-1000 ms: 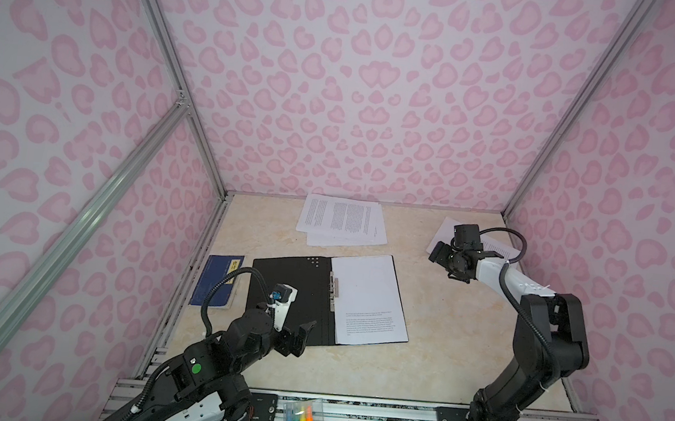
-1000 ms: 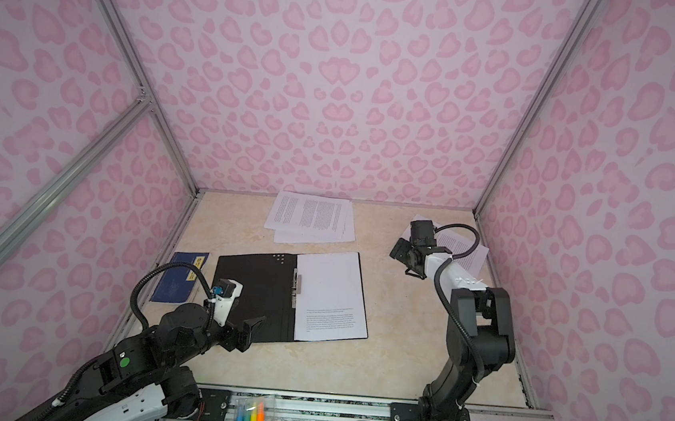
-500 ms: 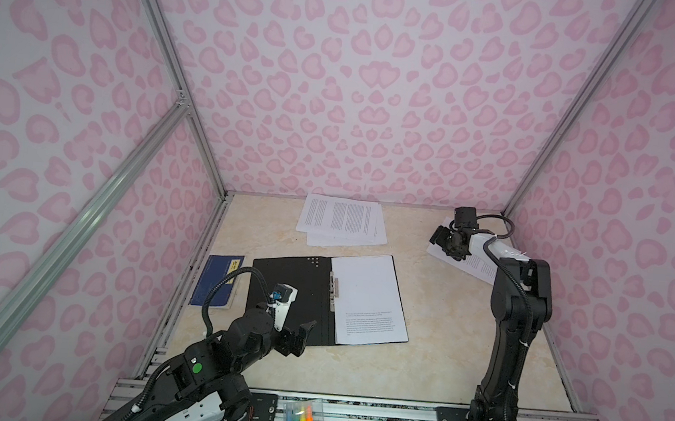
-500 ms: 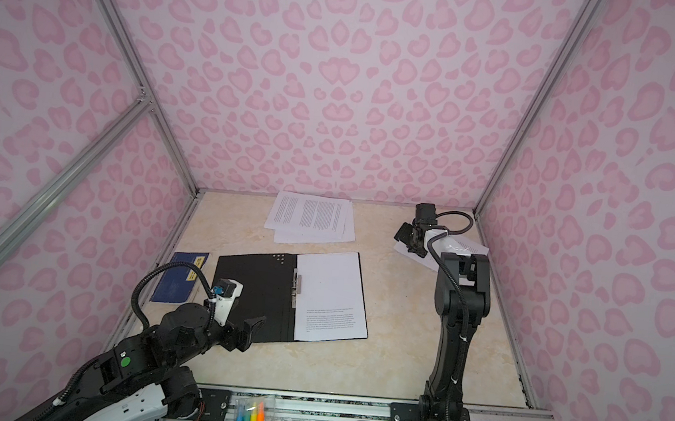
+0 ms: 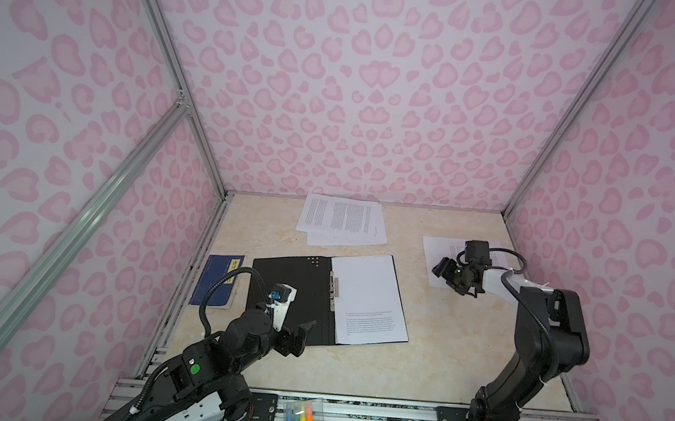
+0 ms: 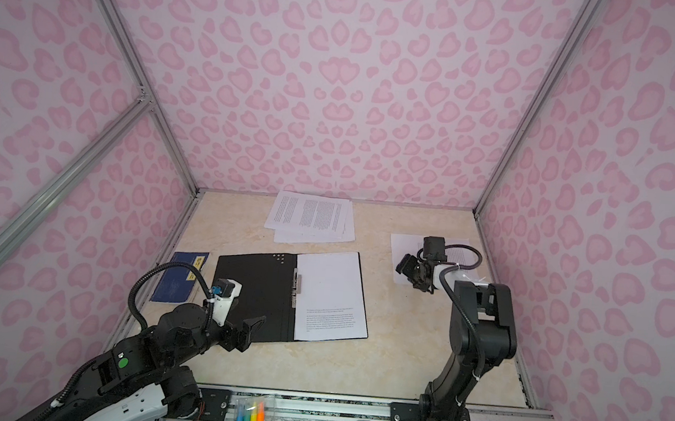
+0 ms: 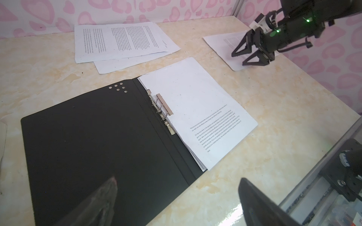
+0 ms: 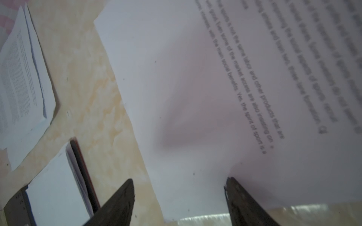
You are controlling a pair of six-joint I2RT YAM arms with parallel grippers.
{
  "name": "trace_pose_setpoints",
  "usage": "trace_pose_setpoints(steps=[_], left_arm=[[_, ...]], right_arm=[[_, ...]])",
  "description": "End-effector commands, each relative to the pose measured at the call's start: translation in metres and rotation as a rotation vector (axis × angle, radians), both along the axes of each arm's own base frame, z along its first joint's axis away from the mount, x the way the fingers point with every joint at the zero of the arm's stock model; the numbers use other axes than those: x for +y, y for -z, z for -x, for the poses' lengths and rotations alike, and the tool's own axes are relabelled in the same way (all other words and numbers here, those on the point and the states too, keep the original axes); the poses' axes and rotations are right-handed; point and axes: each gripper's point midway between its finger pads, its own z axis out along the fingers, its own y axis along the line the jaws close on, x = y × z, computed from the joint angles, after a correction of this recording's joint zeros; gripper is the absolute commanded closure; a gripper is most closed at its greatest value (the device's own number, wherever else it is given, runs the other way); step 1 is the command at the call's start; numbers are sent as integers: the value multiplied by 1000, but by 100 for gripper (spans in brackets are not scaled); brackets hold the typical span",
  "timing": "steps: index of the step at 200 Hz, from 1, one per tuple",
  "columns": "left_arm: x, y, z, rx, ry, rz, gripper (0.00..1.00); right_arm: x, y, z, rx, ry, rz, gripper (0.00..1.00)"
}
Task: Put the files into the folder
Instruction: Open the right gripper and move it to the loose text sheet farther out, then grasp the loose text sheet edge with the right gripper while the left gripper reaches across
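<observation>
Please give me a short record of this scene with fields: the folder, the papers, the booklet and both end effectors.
folder: open flat, black inside up
filed sheets: white, on its right half
loose files: stack farther back; single sheet at the right
booklet: dark blue, left of the folder
left end effector: open, over the folder's near edge
right end effector: open, straddling the single sheet's edge, nothing gripped

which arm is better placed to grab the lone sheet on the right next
Right, probably. The right claw sits open right at the lone sheet, its tips straddling the sheet's edge. The left claw hangs open at the near edge of the folder, far from that sheet.
</observation>
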Motion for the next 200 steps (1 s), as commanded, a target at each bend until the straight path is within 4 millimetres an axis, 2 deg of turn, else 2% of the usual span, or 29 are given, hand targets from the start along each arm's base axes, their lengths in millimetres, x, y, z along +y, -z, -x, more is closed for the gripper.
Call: trace_pose_setpoints(steps=[1,10,23,49,70,91,110,138,154,175,188,200], left_arm=[[-3,-7,1,-20,18,26,2],[-4,-9,1,-25,26,35,3],[-5,-11,1,-26,28,44,2],[-8,-10,4,-12,42,51,2],[-7,-11,3,-23,42,46,2],[-6,-12,3,-27,39,54,2],[-7,-12,2,-22,42,59,2],[-11,-11,-1,10,41,68,2],[-19,-12,-4,24,50,93,3],[-44,-12,-8,74,102,153,2],[-62,-13,-11,138,123,179,0],[-81,-15,-13,195,147,205,1]], right_arm=[[-15,4,53,52,80,-57,24],[-28,-5,65,31,110,-33,24],[-39,-20,67,-9,140,6,23],[-29,-40,44,-73,112,-8,22],[-7,-24,22,-37,41,-6,23],[16,-3,15,4,-27,17,24],[28,4,26,7,-34,-8,24],[34,12,57,29,-29,-53,23],[40,11,77,33,-38,-79,23],[47,5,98,31,-83,-91,22],[41,-10,97,2,-98,-72,20],[30,-26,88,-30,-85,-47,19]])
